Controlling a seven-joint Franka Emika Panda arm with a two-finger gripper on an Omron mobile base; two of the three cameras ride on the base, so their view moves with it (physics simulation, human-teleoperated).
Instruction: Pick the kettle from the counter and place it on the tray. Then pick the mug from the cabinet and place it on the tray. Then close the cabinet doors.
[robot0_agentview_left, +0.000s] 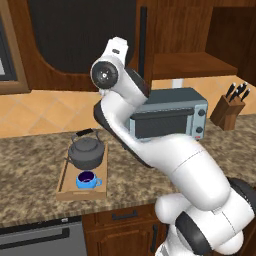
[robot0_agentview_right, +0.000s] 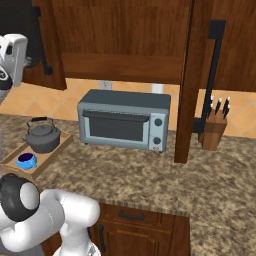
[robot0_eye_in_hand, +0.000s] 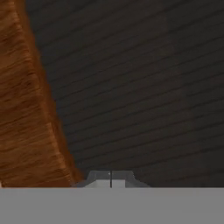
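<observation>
**Left door panel dead ahead of the clenched jaws**

The left cabinet door, swung open at the upper left of the left base view, stands upright, its black mesh panel facing the gripper squarely and very close, wooden frame toward the left of the hand view. The jaws are clenched together, grasping nothing. The other door juts edge-on at upper right of the right base view. Kettle and mug already sit on the tray on the worktop, so I judge closing the doors remains.
</observation>
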